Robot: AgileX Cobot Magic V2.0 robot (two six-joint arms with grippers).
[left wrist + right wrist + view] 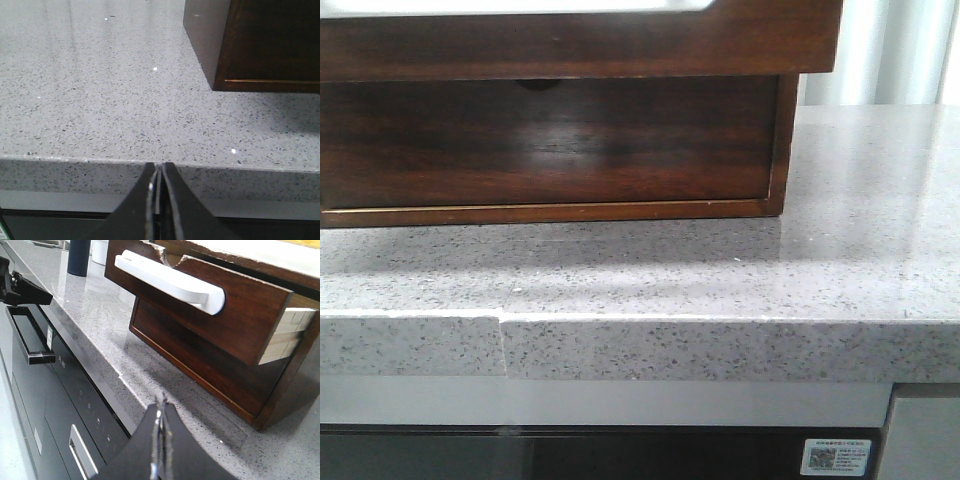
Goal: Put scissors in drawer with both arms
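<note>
I see the drawer (570, 40) pulled out from the wooden cabinet (550, 150), overhanging the grey speckled counter (720, 280); a white handle (170, 281) runs along its front. I find no scissors in any view. My left gripper (159, 175) hangs at the counter's front edge, jaws together on nothing. My right gripper (161, 415) sits near the cabinet's corner, jaws likewise pressed together, empty.
</note>
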